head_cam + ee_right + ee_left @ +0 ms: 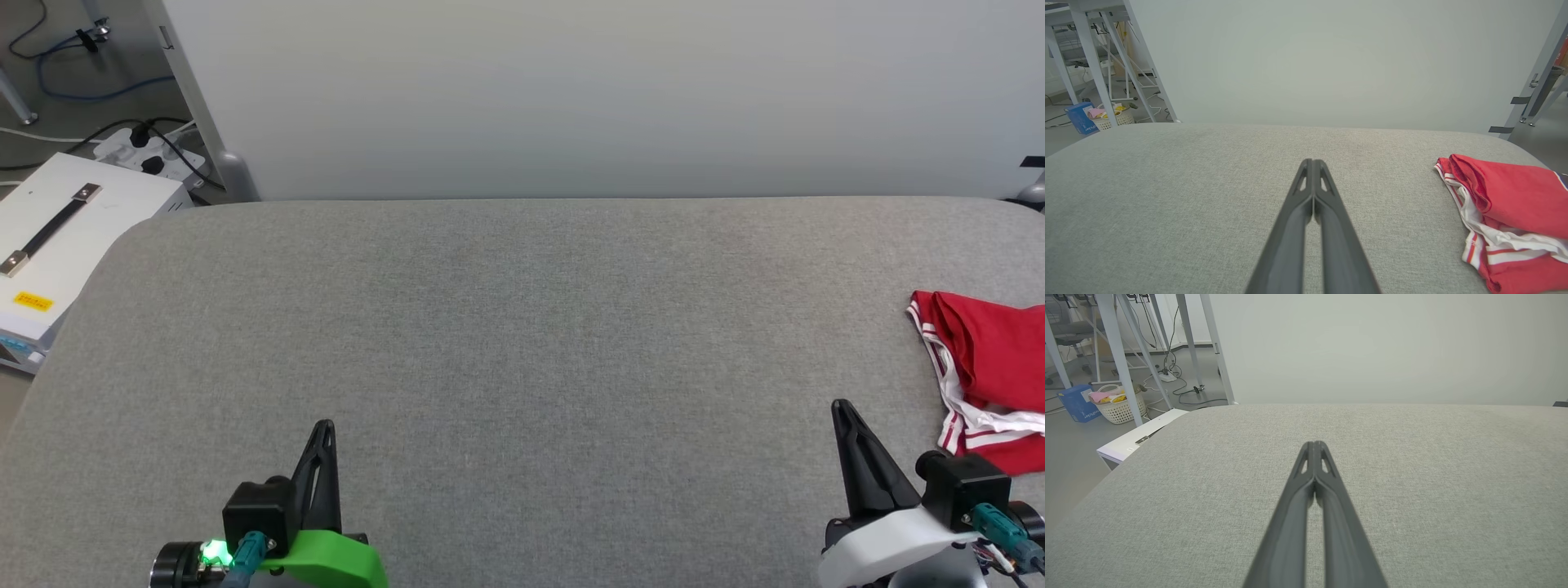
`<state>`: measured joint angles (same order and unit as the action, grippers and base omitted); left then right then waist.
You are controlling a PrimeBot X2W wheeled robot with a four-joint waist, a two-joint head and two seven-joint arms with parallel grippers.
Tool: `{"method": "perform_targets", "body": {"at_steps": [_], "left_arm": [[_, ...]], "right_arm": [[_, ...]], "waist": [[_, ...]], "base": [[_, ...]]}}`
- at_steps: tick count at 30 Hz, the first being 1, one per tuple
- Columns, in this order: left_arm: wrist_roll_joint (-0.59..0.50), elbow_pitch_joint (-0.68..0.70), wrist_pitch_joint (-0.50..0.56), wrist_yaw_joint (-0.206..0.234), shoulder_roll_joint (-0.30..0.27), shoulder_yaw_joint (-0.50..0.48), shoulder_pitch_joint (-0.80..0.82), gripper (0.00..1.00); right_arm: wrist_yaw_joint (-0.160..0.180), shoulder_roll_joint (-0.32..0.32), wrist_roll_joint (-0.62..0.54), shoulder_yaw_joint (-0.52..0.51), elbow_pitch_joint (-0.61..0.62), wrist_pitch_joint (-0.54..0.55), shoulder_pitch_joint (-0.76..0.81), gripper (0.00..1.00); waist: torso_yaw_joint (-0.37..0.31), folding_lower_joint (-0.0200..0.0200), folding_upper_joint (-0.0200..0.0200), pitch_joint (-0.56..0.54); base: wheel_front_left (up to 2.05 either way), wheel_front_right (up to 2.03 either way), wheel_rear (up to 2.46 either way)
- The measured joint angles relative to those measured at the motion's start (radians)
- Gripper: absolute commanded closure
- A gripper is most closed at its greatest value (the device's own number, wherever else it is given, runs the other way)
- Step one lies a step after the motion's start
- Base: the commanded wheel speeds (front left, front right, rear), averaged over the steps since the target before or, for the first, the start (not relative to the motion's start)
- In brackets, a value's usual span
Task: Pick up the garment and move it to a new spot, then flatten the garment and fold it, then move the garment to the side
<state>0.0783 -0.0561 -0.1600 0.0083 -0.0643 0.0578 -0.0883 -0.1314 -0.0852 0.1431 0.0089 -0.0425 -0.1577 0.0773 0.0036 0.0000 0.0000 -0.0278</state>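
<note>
The garment point(992, 359), red with white and red-striped trim, lies folded at the right edge of the grey table point(522, 343); the right wrist view has the garment point(1511, 204) at its right side. My right gripper point(842, 408) is shut and empty, well above the table at the front right, just left of the garment and apart from it. In its own wrist view the right gripper point(1312, 162) has its tips pressed together. My left gripper point(325, 426) is shut and empty at the front left, and the left gripper point(1314, 444) points over bare cloth.
A pale wall point(571, 90) stands behind the table. Left of the table sit a white case point(65, 229) with a black handle, a power strip point(147, 151) and cables on the floor. Metal frame legs point(1118, 351) and a basket point(1120, 404) stand farther left.
</note>
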Motion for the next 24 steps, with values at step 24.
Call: {"method": "perform_targets", "body": {"at_steps": [24], "left_arm": [[-0.027,0.014,0.048,0.000,0.002,-0.017,0.023,1.00]], "right_arm": [[0.000,0.010,-0.044,-0.002,0.010,0.048,-0.020,1.00]], "waist": [[-0.001,0.0000,0.0000,0.009]], "base": [[0.00,0.00,0.00]]}}
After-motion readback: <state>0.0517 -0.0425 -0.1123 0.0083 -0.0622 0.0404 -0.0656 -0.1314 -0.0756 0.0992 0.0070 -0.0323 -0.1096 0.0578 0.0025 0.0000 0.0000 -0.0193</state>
